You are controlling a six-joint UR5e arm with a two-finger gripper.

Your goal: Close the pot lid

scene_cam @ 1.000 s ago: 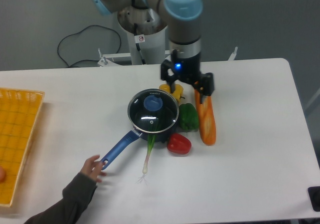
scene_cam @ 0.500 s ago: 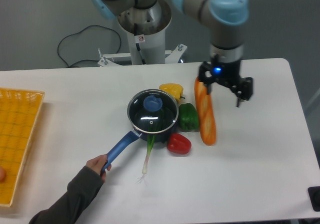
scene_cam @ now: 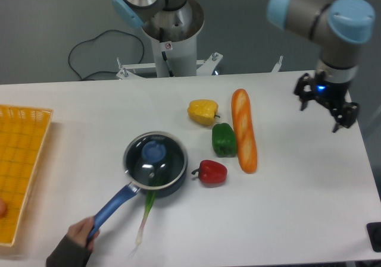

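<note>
The dark pot (scene_cam: 156, 187) stands at the table's front left of centre, and its glass lid (scene_cam: 155, 158) with the blue knob (scene_cam: 153, 151) lies flat on top of it. A person's hand (scene_cam: 79, 233) holds the end of the long blue handle (scene_cam: 111, 207). My gripper (scene_cam: 324, 109) hangs far off at the right edge of the table, open, with nothing between its fingers.
A yellow pepper (scene_cam: 202, 111), a green pepper (scene_cam: 224, 140), a red pepper (scene_cam: 211, 171) and a long bread loaf (scene_cam: 244, 129) lie mid-table. A spring onion (scene_cam: 145, 214) sticks out from under the pot's lid. A yellow basket (scene_cam: 19, 166) sits at the left edge.
My gripper has swung from above the peppers to the far right of the table. The hand has grasped the handle and dragged the lidded pot toward the front left.
</note>
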